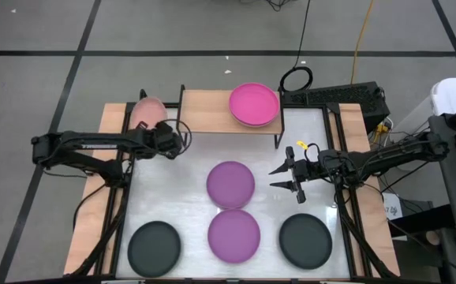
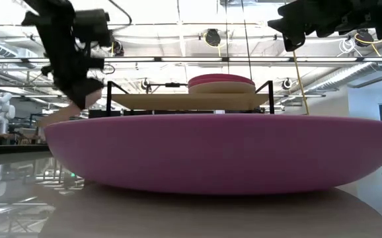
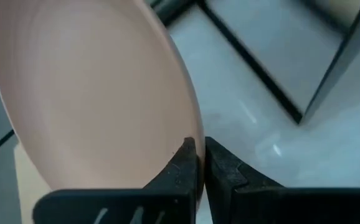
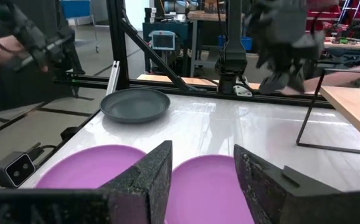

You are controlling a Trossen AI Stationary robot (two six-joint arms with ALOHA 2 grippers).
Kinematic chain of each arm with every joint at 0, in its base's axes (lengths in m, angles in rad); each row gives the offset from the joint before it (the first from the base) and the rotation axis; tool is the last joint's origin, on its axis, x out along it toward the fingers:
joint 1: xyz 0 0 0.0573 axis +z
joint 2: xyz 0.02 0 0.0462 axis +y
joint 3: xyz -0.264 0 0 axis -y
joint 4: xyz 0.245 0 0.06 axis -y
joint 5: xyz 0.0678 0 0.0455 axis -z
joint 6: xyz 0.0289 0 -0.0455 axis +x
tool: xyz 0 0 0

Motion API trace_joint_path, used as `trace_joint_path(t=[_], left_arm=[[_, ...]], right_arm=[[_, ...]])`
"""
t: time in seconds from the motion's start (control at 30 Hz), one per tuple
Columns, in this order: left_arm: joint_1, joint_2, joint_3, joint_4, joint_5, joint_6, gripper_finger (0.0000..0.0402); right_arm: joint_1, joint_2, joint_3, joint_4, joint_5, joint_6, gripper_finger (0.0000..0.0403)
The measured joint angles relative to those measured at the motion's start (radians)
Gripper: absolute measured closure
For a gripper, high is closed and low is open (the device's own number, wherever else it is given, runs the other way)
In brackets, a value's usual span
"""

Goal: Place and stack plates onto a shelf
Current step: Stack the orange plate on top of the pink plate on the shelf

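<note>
Salmon pink plate (image 1: 146, 113) pinched by its rim in left tool (image 1: 173, 139), fingers closed tight on the edge, plate tilted, raised off the bench (image 1: 188, 170) just beside the shelf's (image 1: 204, 110) left end. Shelf holds a magenta plate (image 1: 253, 102) stacked on a beige plate (image 2: 234, 87) at its right half. Right tool (image 1: 289, 178) hangs part open, holding nothing, above bench right of the two purple plates (image 1: 230, 183). Black plates (image 1: 154, 247) sit at the front corners.
</note>
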Motion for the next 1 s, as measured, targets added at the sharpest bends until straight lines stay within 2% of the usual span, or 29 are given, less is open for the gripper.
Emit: trace_joint_path(t=[0.17, 0.3, 0.53, 0.67, 0.8, 0.87, 1.0], left_arm=[[-0.002, -0.06, 0.088, -0.033, -0.057, 0.026, 0.039], [-0.002, -0.07, 0.178, -0.028, -0.083, 0.112, 0.039], [-0.043, -0.028, 0.332, 0.178, -0.088, 0.399, 0.039], [-0.084, 0.041, 0.4, 0.397, -0.075, 0.639, 0.039], [-0.098, 0.151, 0.477, 0.588, 0.034, 0.831, 0.039], [-0.097, 0.219, 0.524, 0.63, 0.082, 0.901, 0.039], [-0.091, 0.365, 0.641, 0.611, 0.119, 1.025, 0.039]], right_arm=[[0.0, -0.002, 0.0, 0.0, 0.0, -0.001, 0.0248], [0.0, -0.03, 0.0, 0.005, -0.003, -0.002, 0.0248], [0.0, -0.118, 0.0, 0.008, -0.004, 0.011, 0.0248], [0.0, -0.143, 0.0, 0.007, -0.004, 0.031, 0.0248], [0.006, -0.166, 0.0, 0.013, -0.007, 0.057, 0.0248], [0.012, -0.19, 0.0, 0.038, -0.027, 0.079, 0.0248], [0.031, -0.25, 0.0, 0.078, -0.108, 0.1, 0.0248]])
